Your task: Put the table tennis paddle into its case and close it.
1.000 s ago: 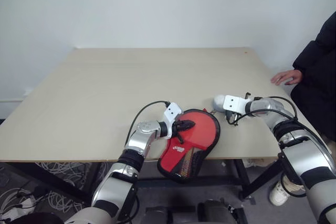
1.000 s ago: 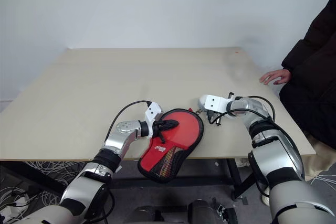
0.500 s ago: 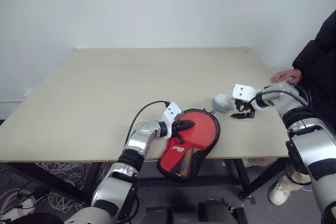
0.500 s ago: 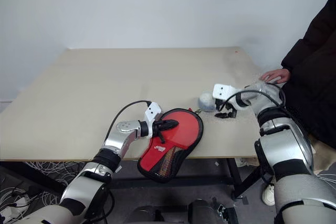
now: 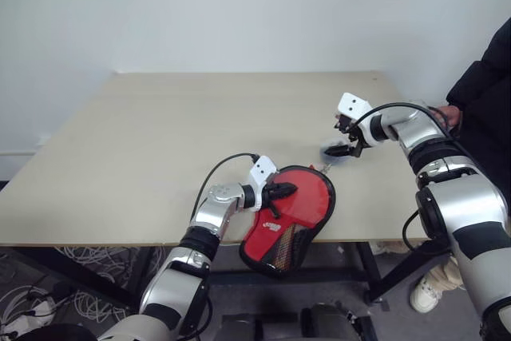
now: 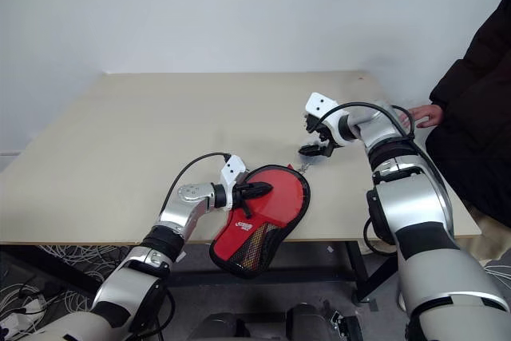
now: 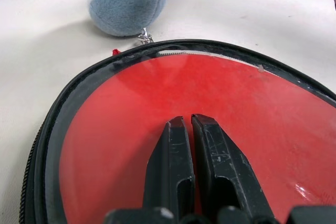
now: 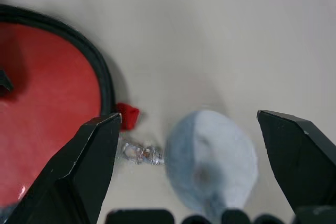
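The paddle-shaped soft case with black zipper edging and a clear front point(image 5: 289, 217) is seen at the lower centre of the left eye view, lying at the near edge of the pale wooden counter point(image 5: 160, 141) with its narrow mesh end hanging past the edge. The round red rubber-faced table tennis paddle point(image 7: 210, 98) is seen through the clear front, already inside. The left gripper point(image 5: 281, 191) rests on the case's round part, its jaws pressed together with nothing seen between them. The right gripper point(image 5: 345, 140) hangs at the right centre of the frame above a small pale grey-blue fuzzy ball point(image 8: 212, 156), its jaws spread wide and empty. That ball is joined by a short metal chain to a small red tab point(image 8: 127, 116) at the case's rim, probably the zipper pull. The case is judged light, limp and slippery on its plastic face; the paddle inside lends stiffness. The pull would best be taken by the soft ball or tab.
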